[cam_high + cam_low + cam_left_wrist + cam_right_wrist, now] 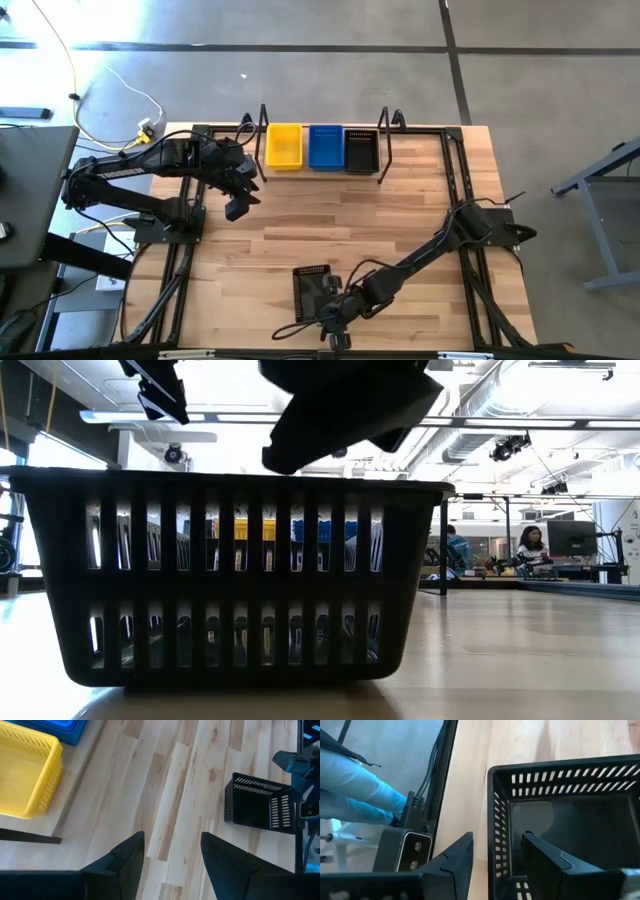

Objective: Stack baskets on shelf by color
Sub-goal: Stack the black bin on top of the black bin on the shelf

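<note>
Your right gripper [495, 857] has its fingers spread astride the loose black basket [570, 820] wall: close squarely before lifting toward the shelf [322, 175].

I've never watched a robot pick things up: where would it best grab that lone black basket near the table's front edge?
Probably by a side wall near the rim, from above. The black basket stands upright and open-topped, and the right gripper already straddles one thin wall, one finger inside, one outside.

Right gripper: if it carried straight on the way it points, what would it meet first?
The black basket's side wall: the right gripper is open, straddling it, one finger inside and one outside. Beyond lies the table.
</note>
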Tool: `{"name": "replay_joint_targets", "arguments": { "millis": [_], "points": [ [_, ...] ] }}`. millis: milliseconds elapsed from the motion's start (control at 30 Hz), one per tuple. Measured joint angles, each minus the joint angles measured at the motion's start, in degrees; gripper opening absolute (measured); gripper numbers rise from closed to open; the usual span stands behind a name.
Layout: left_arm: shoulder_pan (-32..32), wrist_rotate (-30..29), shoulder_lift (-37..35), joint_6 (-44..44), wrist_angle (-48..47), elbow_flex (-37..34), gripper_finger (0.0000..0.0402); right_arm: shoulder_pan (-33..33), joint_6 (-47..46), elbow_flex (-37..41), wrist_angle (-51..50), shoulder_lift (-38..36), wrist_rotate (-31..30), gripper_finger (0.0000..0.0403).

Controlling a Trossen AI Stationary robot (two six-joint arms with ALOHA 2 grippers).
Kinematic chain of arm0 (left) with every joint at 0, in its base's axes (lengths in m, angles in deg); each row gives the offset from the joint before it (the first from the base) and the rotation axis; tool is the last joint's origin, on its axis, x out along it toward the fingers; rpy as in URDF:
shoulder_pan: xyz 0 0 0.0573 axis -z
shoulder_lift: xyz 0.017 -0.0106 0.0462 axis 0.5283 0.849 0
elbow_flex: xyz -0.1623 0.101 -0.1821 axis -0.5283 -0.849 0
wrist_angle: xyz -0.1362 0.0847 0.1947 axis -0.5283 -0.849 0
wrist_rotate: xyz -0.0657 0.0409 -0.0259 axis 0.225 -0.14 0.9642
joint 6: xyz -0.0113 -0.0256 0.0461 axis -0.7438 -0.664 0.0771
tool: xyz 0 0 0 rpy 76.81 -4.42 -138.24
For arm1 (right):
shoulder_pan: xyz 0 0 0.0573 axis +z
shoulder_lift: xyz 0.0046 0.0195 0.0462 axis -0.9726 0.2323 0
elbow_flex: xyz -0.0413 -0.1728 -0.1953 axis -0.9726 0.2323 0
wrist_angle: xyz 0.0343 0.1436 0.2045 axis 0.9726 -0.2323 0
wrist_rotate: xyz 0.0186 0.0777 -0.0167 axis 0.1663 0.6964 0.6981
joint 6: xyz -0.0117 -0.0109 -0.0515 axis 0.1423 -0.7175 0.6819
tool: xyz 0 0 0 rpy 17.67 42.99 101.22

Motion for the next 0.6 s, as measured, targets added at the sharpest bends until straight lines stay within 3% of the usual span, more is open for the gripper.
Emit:
{"name": "replay_joint_targets", "arguments": {
  "millis": [367,600],
  "points": [
    [0.00,-3.22,0.00,0.04,0.02,0.00,0.0184,0.02,0.11,0.00,1.12,3.17,2.17,0.0149],
    [0.00,-3.20,0.00,0.04,0.02,0.00,0.0184,-0.49,0.11,0.00,0.47,3.42,-0.99,0.0130]
  ]
}}
